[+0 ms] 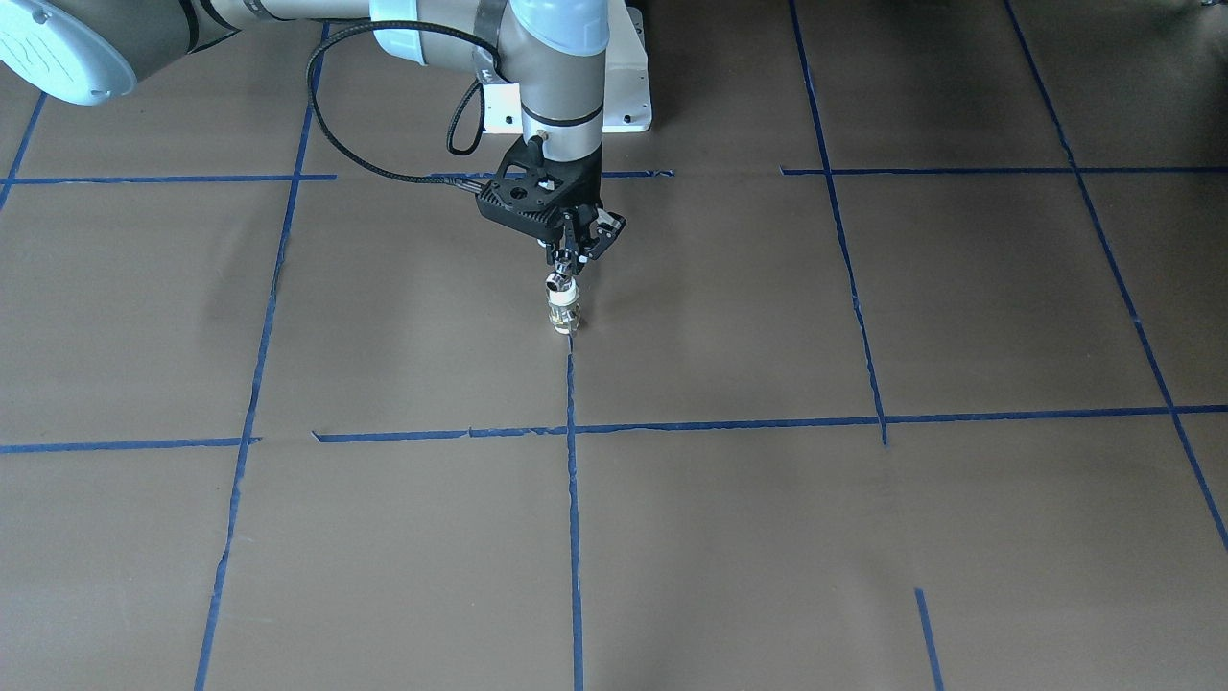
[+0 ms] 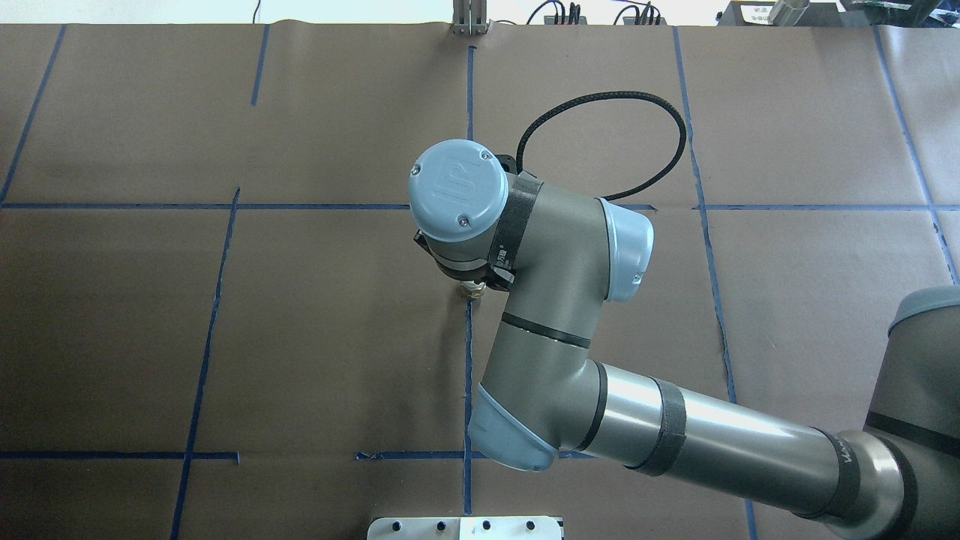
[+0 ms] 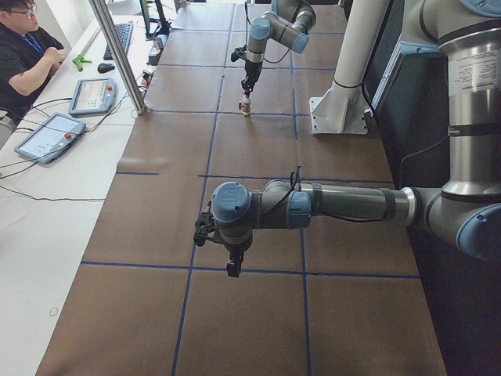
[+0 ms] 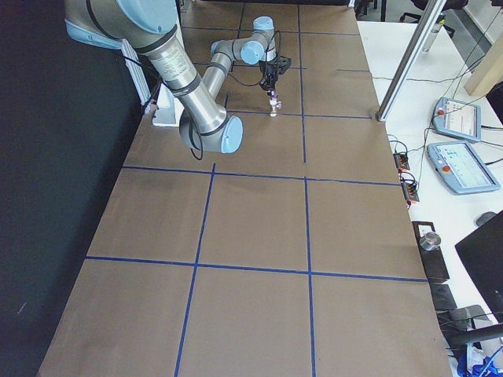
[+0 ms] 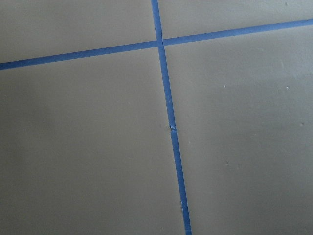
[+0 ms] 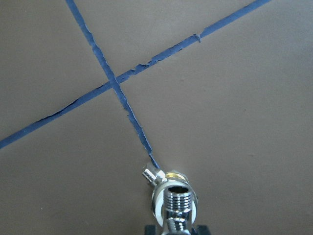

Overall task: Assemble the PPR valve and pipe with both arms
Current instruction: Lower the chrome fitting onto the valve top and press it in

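The white-and-brass PPR valve (image 1: pixel 565 313) stands upright on the brown table, on a blue tape line. The chrome pipe fitting (image 1: pixel 557 282) sits on top of it. My right gripper (image 1: pixel 566 267) points straight down and is shut on the pipe; in the right wrist view the pipe's threaded open end (image 6: pixel 176 198) shows between the black fingers. In the overhead view only the valve's edge (image 2: pixel 472 291) peeks out under the wrist. My left gripper (image 3: pixel 233 270) hangs above bare table, far from the parts. I cannot tell if it is open or shut.
Blue tape lines (image 1: pixel 573 499) grid the brown table. The right arm's white base plate (image 1: pixel 628 96) lies behind the gripper, and its black cable (image 1: pixel 326 125) loops beside it. An operator (image 3: pixel 23 55), tablets (image 3: pixel 47 135) and a metal post (image 3: pixel 117 55) stand off the table's far side.
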{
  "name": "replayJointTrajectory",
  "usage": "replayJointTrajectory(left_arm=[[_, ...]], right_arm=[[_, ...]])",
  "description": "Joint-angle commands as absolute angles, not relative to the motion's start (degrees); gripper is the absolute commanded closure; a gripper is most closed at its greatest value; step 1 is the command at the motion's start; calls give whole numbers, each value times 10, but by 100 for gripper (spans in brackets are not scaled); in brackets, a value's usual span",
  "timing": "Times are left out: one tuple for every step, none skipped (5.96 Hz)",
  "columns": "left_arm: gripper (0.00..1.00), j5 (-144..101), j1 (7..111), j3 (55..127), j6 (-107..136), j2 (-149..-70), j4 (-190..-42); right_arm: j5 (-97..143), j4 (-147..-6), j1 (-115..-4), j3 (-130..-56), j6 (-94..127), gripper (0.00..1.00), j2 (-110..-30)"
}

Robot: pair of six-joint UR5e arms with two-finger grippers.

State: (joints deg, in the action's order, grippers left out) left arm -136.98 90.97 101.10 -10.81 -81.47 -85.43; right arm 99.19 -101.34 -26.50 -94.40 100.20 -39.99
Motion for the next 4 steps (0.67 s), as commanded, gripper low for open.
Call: replayJointTrajectory(left_arm=[[0, -1369, 910, 1011, -108, -815, -854], [0, -1369, 910, 1011, -108, -815, -854], [0, -1369, 910, 1010, -108, -815, -854], [0, -1370, 910, 1010, -108, -815, -854]], right_arm=[[992, -1013, -264, -943, 998, 92, -403], [992, -1013, -264, -942, 989, 79, -403], [992, -1013, -265, -941, 982, 74, -403], [992, -1013, -267, -940, 982, 69, -403]])
